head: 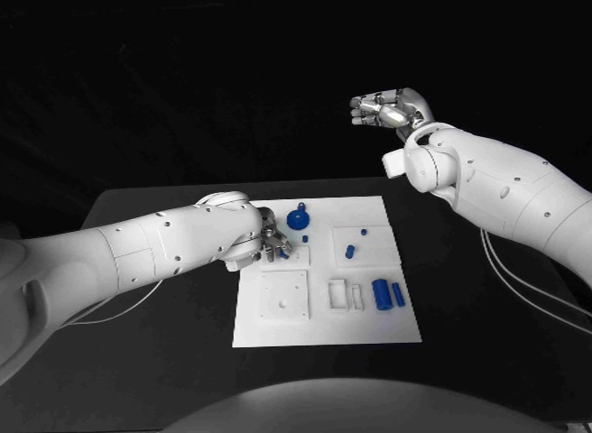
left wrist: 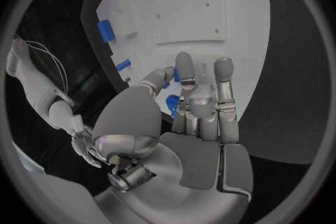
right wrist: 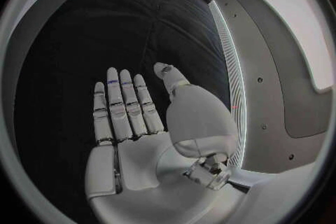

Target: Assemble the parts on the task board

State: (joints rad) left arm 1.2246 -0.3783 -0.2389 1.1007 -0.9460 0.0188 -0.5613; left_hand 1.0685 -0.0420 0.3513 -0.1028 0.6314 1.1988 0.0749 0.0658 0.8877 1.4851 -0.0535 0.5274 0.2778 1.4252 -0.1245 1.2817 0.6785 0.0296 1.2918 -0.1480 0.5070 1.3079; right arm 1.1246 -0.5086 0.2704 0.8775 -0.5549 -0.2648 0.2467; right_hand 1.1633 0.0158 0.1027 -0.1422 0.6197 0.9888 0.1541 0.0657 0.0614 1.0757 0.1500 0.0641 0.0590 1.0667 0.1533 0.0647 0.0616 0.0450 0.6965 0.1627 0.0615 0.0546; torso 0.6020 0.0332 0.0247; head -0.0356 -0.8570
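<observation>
- We see the task board (head: 325,332) lying in the middle of the table (head: 153,361), with bare table on its left, right and near sides.
- On the board's far left part stands one part (head: 298,218); just left of it our left hand (head: 268,242) hangs over the board's left edge.
- To the right of that part lies a smaller part (head: 351,252), near the board's middle.
- Nearer and further right, two parts (head: 382,294) lie side by side, one (head: 398,293) close to the board's right edge.
- Our right hand (head: 387,110) is raised beyond the table's far edge, well apart from the board.
</observation>
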